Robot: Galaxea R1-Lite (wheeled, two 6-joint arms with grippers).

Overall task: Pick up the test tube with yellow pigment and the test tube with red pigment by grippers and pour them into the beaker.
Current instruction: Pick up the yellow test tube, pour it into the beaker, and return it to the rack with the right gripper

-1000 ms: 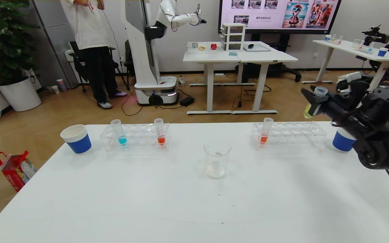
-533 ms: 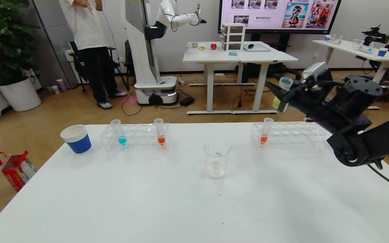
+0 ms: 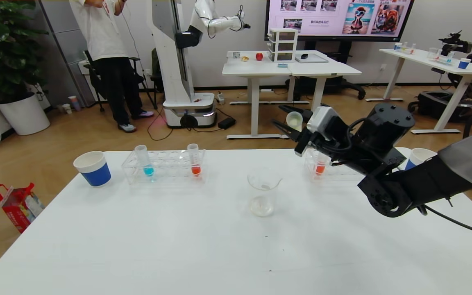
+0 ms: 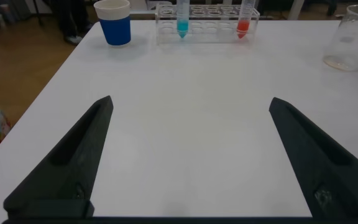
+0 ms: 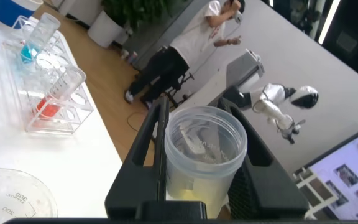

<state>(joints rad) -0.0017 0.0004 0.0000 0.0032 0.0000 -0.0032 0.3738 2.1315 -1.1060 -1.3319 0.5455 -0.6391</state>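
Note:
My right gripper [image 3: 291,123] is shut on the test tube with yellow pigment [image 3: 294,119], held tilted in the air above and to the right of the beaker [image 3: 263,192]. In the right wrist view the tube [image 5: 205,155] sits between the fingers, with pale yellow liquid at its bottom. Test tubes with red pigment stand in the left rack [image 3: 195,162] and the right rack [image 3: 321,164]. My left gripper [image 4: 190,109] is open and empty over the near left part of the table. The beaker also shows in the left wrist view [image 4: 356,37].
A blue-liquid tube [image 3: 146,162] stands in the left clear rack [image 3: 164,168]. Blue-and-white paper cups stand at the far left [image 3: 92,168] and far right [image 3: 418,157]. My right arm covers part of the right rack. A person and other tables are beyond the table.
My right arm has swung left from the table's right edge toward the beaker with the yellow tube, and the tube has tipped over toward level. The left gripper has not visibly moved.

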